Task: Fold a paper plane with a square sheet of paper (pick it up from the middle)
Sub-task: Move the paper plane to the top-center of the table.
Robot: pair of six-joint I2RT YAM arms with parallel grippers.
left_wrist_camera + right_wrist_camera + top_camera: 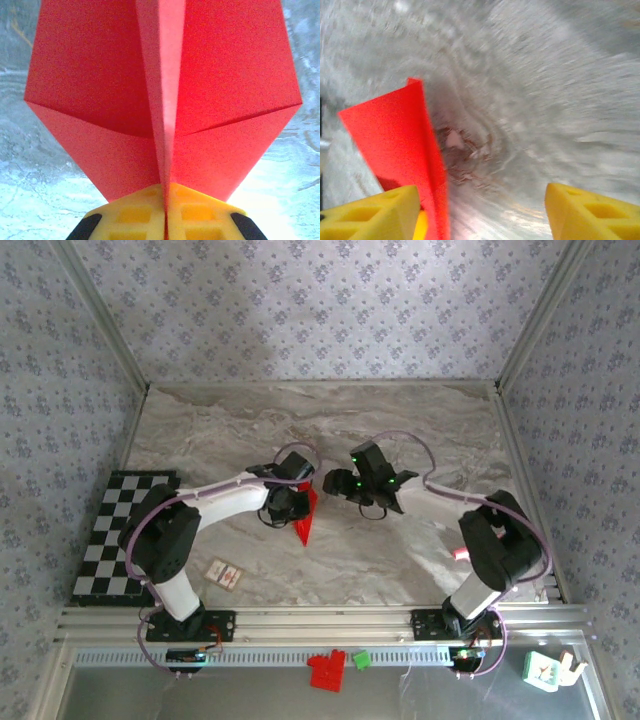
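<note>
The left pincer [165,212] pinches the paper plane [95,95] along its centre crease; the right pincer [480,212], spread, should back off rightward without brushing the wing.

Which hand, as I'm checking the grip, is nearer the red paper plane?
Left. The left hand is shut on the paper plane, pinching its centre crease; the right hand stands open beside it, gripping nothing.

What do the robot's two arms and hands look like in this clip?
The left arm has white links and black joints; the right arm looks the same. A lilac cable loops along each. Green lights glow on the right wrist. The left hand and right hand have yellow fingers with square pockets.
</note>
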